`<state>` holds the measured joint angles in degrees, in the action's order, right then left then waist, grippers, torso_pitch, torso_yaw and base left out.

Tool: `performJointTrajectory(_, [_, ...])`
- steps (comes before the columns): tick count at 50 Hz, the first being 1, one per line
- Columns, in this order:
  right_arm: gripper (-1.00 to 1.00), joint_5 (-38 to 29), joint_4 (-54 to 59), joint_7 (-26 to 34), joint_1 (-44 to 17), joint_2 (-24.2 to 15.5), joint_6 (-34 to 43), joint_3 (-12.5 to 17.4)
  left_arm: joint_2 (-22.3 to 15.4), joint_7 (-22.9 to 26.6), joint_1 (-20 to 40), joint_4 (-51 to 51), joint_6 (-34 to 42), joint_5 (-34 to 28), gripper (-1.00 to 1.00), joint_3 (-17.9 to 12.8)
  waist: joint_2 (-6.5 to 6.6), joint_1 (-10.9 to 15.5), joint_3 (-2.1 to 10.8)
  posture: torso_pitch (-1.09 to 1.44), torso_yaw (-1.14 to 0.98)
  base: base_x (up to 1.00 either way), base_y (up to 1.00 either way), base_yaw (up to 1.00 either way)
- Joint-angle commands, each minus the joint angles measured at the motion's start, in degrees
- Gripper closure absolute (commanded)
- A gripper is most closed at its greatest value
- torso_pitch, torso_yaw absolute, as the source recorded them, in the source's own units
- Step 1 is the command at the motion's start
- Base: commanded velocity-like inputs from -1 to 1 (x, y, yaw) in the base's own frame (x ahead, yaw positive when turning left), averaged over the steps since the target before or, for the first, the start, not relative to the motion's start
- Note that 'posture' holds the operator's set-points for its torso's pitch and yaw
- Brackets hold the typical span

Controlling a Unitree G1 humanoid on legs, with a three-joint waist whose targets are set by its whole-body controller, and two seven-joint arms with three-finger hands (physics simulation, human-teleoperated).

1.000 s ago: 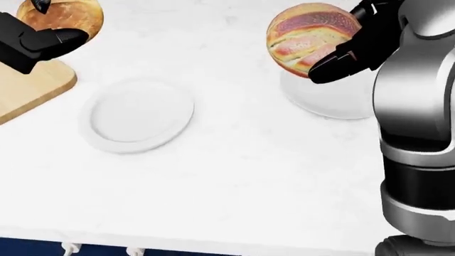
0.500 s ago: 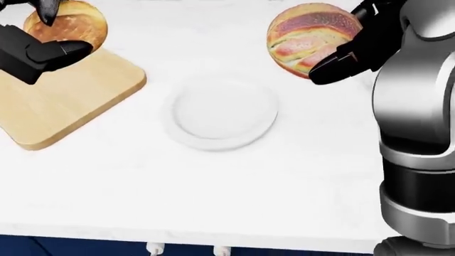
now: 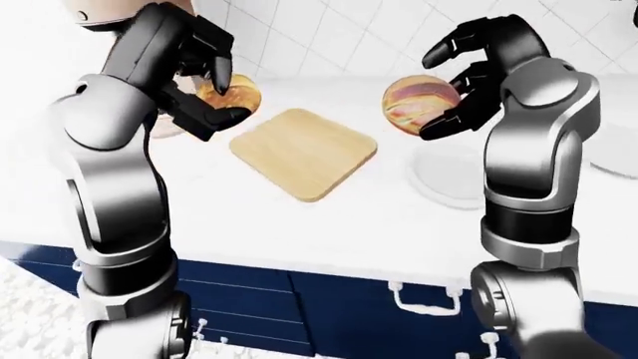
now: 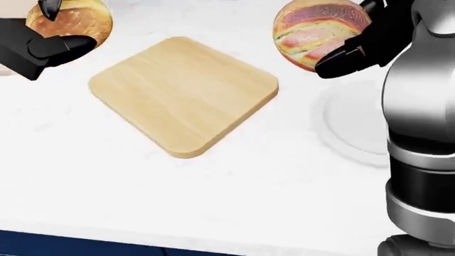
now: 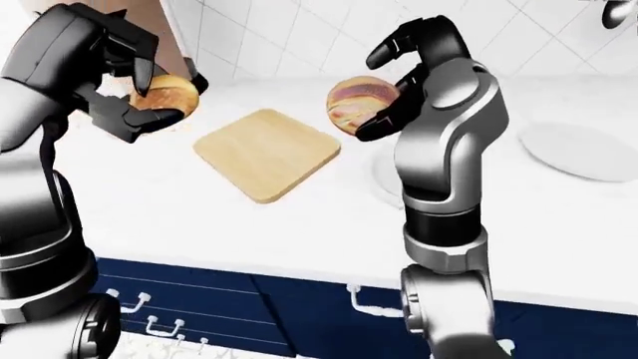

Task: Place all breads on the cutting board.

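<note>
bare square pale wooden cutting board; left hand clamps golden crusty round loaf, right hand clamps pink-streaked round loaf, both above it.

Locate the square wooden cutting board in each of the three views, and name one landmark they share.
Head view: the square wooden cutting board fills the upper centre.
Left-eye view: centre, on the white counter, between the two arms.
Right-eye view: left of centre.
Shared landmark: the round pink-streaked bread loaf in the right hand, up and right of the board.
</note>
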<state>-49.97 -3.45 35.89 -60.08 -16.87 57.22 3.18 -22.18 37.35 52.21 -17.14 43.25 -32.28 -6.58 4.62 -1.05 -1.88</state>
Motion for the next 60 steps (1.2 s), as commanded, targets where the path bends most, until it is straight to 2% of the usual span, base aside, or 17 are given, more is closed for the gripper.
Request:
performJointTrajectory(1, [1.00, 0.0, -1.3, -0.2, -2.0, -0.5, -1.0, 0.0, -0.6, -0.6, 1.5, -0.5, -0.3, -0.4, 1.00, -0.8, 0.26, 0.2, 1.48, 0.00, 0.00, 0.16, 0.73, 0.00])
performJointTrajectory(3, [1.00, 0.0, -1.3, -0.2, -2.2, -0.5, -1.0, 0.1, -0.7, -0.4, 1.5, -0.6, -0.3, -0.4, 1.00, -0.8, -0.04, 0.2, 0.39, 0.00, 0.00, 0.14, 0.73, 0.00])
performJointTrajectory(5, [1.00, 0.3, -1.1, -0.6, -2.4, -0.5, -1.3, 0.4, -0.8, -0.3, 1.6, -0.8, -0.1, -0.5, 1.00, -0.8, -1.46, 0.2, 0.98, 0.00, 0.00, 0.05, 0.40, 0.00])
performJointTrajectory(9, [1.00, 0.2, -1.2, -0.7, -2.4, -0.5, -0.9, 0.2, -0.7, -0.2, 1.2, -0.8, 0.0, -0.5, 1.00, -0.8, -0.35, 0.4, 1.48, 0.00, 0.00, 0.00, 0.06, 0.00])
performJointTrajectory(15, [1.00, 0.1, -1.5, -0.6, -2.2, -0.5, -0.8, 0.1, -0.7, 0.1, 0.9, -0.9, -0.1, -0.7, 1.00, -0.8, -1.94, 1.1, 0.76, 0.00, 0.00, 0.00, 0.05, 0.00])
performJointTrajectory(17, [1.00, 0.3, -1.6, -0.9, -2.1, -0.4, -0.9, 0.3, -0.6, 0.2, 0.8, -1.3, 0.1, -0.8, 1.00, -0.7, -1.76, 1.3, 1.56, 0.00, 0.00, 0.00, 0.05, 0.00])
performJointTrajectory(22, [1.00, 1.7, -2.0, -1.7, -2.0, -0.6, -0.6, 1.0, -0.2, 0.2, 0.9, -1.4, 0.1, -1.1, 1.00, -0.4, -3.07, 1.8, 0.22, 0.00, 0.00, 0.00, 0.00, 0.00])
performJointTrajectory(26, [1.00, 1.9, -2.6, -1.5, -1.8, -1.0, 0.1, 0.8, -0.3, 0.5, 1.3, -1.4, 0.3, -1.3, 1.00, -0.5, -0.75, 1.1, 0.32, 0.00, 0.00, -0.02, -0.38, 0.00])
performJointTrajectory(29, [1.00, 2.0, -3.0, -1.3, -1.8, -1.3, 0.4, 0.7, -0.4, 0.9, 1.7, -1.9, 0.8, -1.5, 1.00, -0.3, -0.28, 1.0, 0.55, 0.00, 0.00, -0.07, -0.46, 0.00])
performJointTrajectory(35, [1.00, 1.7, -3.1, -1.0, -2.1, -1.6, 0.2, 0.5, -0.6, 1.6, 2.0, -2.2, 1.1, -1.9, 1.00, -0.3, -4.18, 0.8, -0.05, 0.00, 0.00, 0.00, 0.00, 0.00])
performJointTrajectory(40, [1.00, 1.7, -3.0, -0.8, -2.3, -1.8, 0.1, 0.6, -0.6, 1.7, 2.4, -1.9, 1.1, -2.0, 1.00, -0.4, -3.08, 1.3, 1.62, 0.00, 0.00, -0.01, 0.00, 0.00])
performJointTrajectory(42, [1.00, 1.7, -2.8, -0.7, -2.5, -1.8, 0.1, 0.6, -0.6, 1.6, 2.4, -1.8, 1.0, -2.0, 1.00, -0.4, -2.77, 1.3, 0.96, 0.00, 0.00, -0.19, 0.00, 0.00])
performJointTrajectory(44, [1.00, 1.6, -2.9, -0.7, -2.5, -1.8, 0.1, 0.5, -0.5, 1.6, 2.4, -1.8, 1.0, -2.0, 1.00, -0.4, -4.23, 1.3, 1.00, 0.00, 0.00, -0.15, 0.00, 0.00])
performJointTrajectory(50, [1.00, 1.3, -3.1, -0.6, -2.4, -1.7, 0.2, 0.4, -0.5, 1.6, 2.3, -1.9, 0.8, -1.9, 1.00, -0.4, -6.50, 1.3, -2.60, 0.00, 0.00, 0.00, 0.00, 0.00])
performJointTrajectory(54, [1.00, 1.4, -3.1, -0.5, -2.7, -1.2, 0.0, 0.2, -0.4, 1.7, 2.3, -2.1, 0.9, -2.1, 1.00, -0.3, -5.14, 0.5, -2.71, 0.00, 0.00, 0.00, 0.00, 0.00])
performJointTrajectory(57, [1.00, 1.5, -2.2, -0.8, -3.6, -0.7, -0.4, -0.1, -0.1, 1.7, 2.4, -2.0, 0.9, -2.1, 1.00, -0.1, -0.60, -0.8, -1.06, 0.00, 0.00, 0.00, 0.00, 0.00])
performJointTrajectory(60, [1.00, 1.5, -1.6, -1.0, -3.8, -0.6, -0.7, -0.1, 0.0, 1.7, 2.2, -2.1, 0.9, -2.2, 1.00, -0.1, -1.90, -0.5, -0.93, 0.00, 0.00, 0.00, 0.00, 0.00])
